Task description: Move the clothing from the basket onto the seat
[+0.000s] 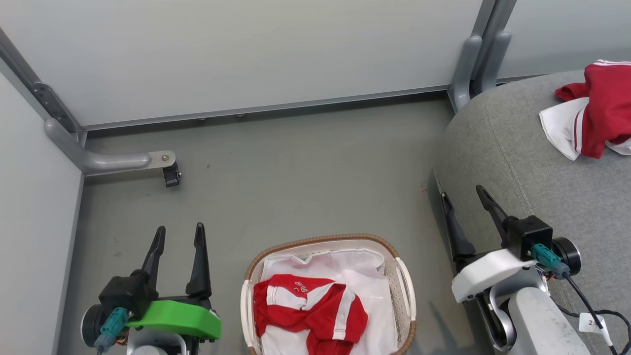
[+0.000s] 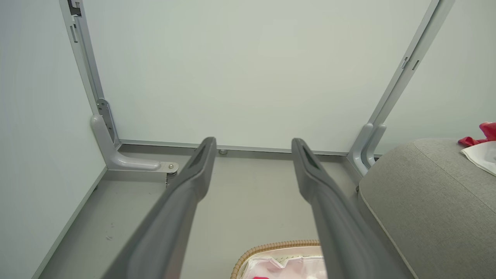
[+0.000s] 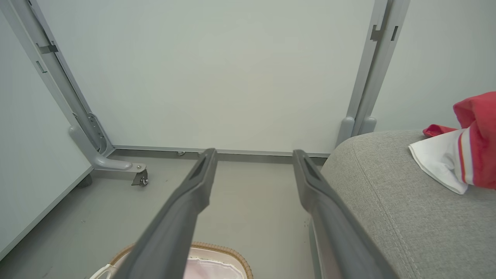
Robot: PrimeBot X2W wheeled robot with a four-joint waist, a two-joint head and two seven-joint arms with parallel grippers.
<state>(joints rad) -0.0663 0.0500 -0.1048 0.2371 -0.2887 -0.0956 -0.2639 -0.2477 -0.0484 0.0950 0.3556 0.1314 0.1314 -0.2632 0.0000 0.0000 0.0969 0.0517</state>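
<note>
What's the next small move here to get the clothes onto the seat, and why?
Probably lower the left gripper toward the red garment in the basket. It and the right gripper are open and empty, a second garment already lies on the seat, and the seat is on the robot's right.

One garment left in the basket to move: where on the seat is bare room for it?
The seat is bare from its rounded edge by the floor up to the red garment lying on it; crowded only there.
</note>
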